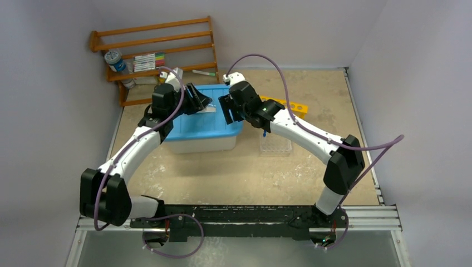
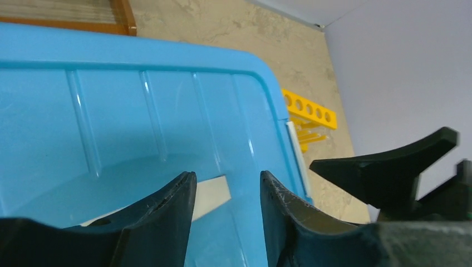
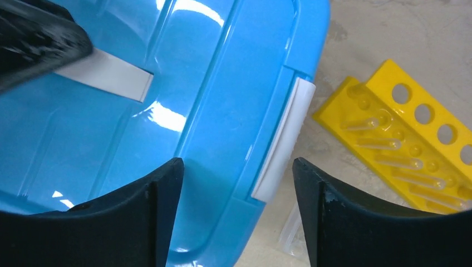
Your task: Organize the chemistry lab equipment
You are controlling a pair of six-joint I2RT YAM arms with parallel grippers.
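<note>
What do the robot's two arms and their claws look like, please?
The left arm and right arm have white tubular links with bulky black joints, and a thin purple cable loops along each. The left claw and right claw each have two matte black, curved fingers tapering to blunt tips.

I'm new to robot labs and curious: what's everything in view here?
Storage box: one, blue lid on whitish base, left of table centre, toward the back.
Test-tube rack: one, yellow, lying right of the box.
Clear tray: one, transparent, right of the box, nearer the arms.
Wooden shelf: one, brown, back left.
Markers: one pack, multicoloured, on the shelf.
Left gripper: black, open, over the lid.
Right gripper: black, open, over the lid's right edge.
</note>
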